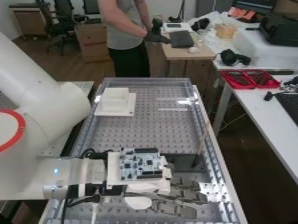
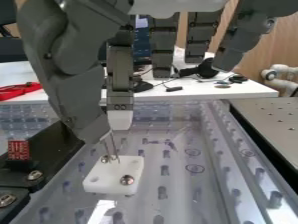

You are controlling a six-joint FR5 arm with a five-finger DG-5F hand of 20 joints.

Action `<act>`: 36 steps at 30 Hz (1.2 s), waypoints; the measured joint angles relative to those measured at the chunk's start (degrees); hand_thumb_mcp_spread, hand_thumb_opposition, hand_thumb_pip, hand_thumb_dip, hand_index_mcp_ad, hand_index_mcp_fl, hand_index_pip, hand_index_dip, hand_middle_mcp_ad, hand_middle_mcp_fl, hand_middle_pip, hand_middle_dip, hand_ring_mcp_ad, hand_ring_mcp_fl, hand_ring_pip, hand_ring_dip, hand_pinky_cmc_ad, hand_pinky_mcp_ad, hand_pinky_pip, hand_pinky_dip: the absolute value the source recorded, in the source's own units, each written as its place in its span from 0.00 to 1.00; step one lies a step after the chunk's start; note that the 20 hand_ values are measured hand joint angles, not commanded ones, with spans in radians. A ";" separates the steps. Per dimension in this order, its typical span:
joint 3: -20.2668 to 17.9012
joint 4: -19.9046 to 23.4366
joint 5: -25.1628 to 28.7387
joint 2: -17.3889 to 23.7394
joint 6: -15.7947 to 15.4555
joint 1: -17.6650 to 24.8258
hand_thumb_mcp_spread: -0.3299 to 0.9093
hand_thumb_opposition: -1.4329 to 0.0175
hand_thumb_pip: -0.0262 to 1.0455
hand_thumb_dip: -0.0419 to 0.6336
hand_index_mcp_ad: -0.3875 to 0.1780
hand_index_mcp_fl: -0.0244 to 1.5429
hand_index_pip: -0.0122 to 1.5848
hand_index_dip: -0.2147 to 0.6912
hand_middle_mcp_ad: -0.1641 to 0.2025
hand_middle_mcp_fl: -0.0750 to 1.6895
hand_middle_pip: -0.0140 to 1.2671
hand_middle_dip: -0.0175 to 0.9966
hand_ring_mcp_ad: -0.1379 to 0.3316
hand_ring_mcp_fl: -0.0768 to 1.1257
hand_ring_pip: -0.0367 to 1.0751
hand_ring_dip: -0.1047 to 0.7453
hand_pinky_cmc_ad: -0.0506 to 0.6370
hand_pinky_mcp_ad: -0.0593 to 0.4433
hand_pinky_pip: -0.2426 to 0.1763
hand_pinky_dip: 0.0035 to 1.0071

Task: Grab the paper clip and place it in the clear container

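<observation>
So the clear low-sided tray takes up most of the bench, with a perforated base and see-through edges. Sitting inside, at the far left, is a stepped white block, small piece on top of a wider plate. Over on the right-hand table there are red bins with dark stuff in them.

The hand is above the near part of the tray, closed in a pinch, and the paper clip is between the thumb and a fingertip. Its thin wires point down, with the lower ends right at a little white plate with screws in it. Can't tell if they're actually touching it.

For room, the perforated stretch between hand and stepped block is pretty open. The tray's right edge runs lengthwise just past the fingers, then there's a gap before the right-hand table.

Stuff to watch: a thin brownish stick leans near that right edge, a black rail carries a red connector block, and the arm's wrist has a circuit board on top plus dark cables beside it.
</observation>
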 joint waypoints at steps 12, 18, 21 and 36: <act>0.28 -0.18 -0.42 -0.41 -1.00 -0.17 0.62 0.42 0.61 0.44 0.39 0.21 0.93 0.29 0.65 0.14 0.11 0.21 0.59 0.08 0.11 0.24 0.54 0.47 0.55 0.19; -0.04 -0.16 -0.67 -0.34 -1.70 -0.28 0.62 0.42 0.61 0.44 0.39 0.21 0.93 0.29 0.66 0.14 0.11 0.21 0.59 0.09 0.11 0.24 0.55 0.47 0.55 0.19; -0.02 0.01 -0.84 -0.34 -1.88 -0.32 0.63 0.42 0.61 0.44 0.39 0.22 0.94 0.29 0.66 0.14 0.11 0.21 0.59 0.09 0.11 0.24 0.55 0.47 0.55 0.19; 0.41 -0.09 -1.20 -0.70 -2.01 -0.36 0.66 0.38 0.60 0.44 0.33 0.27 0.98 0.27 0.66 0.15 0.10 0.21 0.59 0.09 0.12 0.24 0.54 0.48 0.55 0.19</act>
